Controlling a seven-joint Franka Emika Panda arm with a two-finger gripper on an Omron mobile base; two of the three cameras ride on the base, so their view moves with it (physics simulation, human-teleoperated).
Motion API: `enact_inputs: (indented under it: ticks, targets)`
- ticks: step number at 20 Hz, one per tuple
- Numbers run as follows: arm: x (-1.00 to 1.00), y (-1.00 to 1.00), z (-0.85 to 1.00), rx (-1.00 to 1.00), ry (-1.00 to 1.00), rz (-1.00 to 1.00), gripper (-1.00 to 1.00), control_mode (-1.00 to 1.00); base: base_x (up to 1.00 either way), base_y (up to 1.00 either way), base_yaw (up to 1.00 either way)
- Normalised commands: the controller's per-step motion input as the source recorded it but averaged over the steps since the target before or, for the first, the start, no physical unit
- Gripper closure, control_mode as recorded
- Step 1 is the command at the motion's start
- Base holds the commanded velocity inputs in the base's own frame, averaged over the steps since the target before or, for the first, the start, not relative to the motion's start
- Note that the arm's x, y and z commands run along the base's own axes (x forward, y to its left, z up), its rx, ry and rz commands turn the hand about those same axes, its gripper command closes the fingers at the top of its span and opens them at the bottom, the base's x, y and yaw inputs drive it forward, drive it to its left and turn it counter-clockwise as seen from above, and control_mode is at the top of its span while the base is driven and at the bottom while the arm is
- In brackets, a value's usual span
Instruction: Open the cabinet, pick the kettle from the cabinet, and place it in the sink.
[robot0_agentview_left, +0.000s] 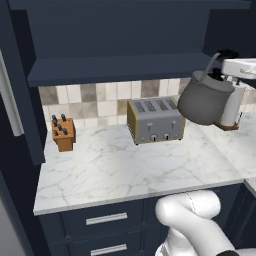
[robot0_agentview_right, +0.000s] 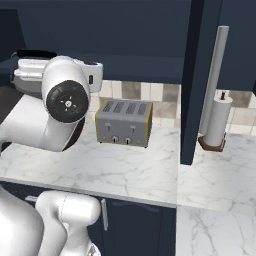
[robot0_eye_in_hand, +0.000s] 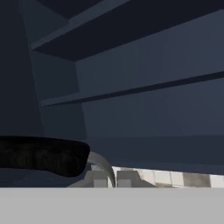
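The grey kettle (robot0_agentview_left: 204, 101) hangs tilted in the air above the right end of the counter, in front of the toaster's right side. My gripper (robot0_agentview_left: 220, 72) comes in from the upper right and is shut on the kettle at the thin grey arm of its handle. In the hand view the black handle (robot0_eye_in_hand: 40, 155) lies at lower left beside the shut gripper (robot0_eye_in_hand: 111, 180). The navy cabinet (robot0_agentview_left: 120, 70) stands open with bare shelves (robot0_eye_in_hand: 131, 89). Its open door (robot0_agentview_right: 197, 75) with a silver bar handle (robot0_agentview_right: 216, 75) juts out on the right. The sink is out of view.
A silver toaster (robot0_agentview_left: 155, 121) stands at the back of the marble counter (robot0_agentview_left: 115, 170), with a wooden knife block (robot0_agentview_left: 63, 133) to its left. A paper towel roll (robot0_agentview_right: 217, 122) stands behind the open door. Another door handle (robot0_agentview_left: 11, 95) is at far left. Navy drawers (robot0_agentview_left: 105, 219) run below.
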Motion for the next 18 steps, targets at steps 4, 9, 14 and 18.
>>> enact_inputs:
  ticks: [4,9,14,18]
  targets:
    - [-0.62,0.00,-0.07,0.00,0.00,0.00,1.00,1.00,-0.19,0.00,0.00]
    - [0.00,0.00,0.00,0.00,0.00,0.00,1.00,1.00,-0.72,0.02,0.00]
    - [0.00,0.00,0.00,0.00,0.00,0.00,1.00,1.00,-0.65,0.06,0.00]
    - [0.00,0.00,0.00,0.00,0.00,0.00,1.00,1.00,-0.67,0.14,0.00]
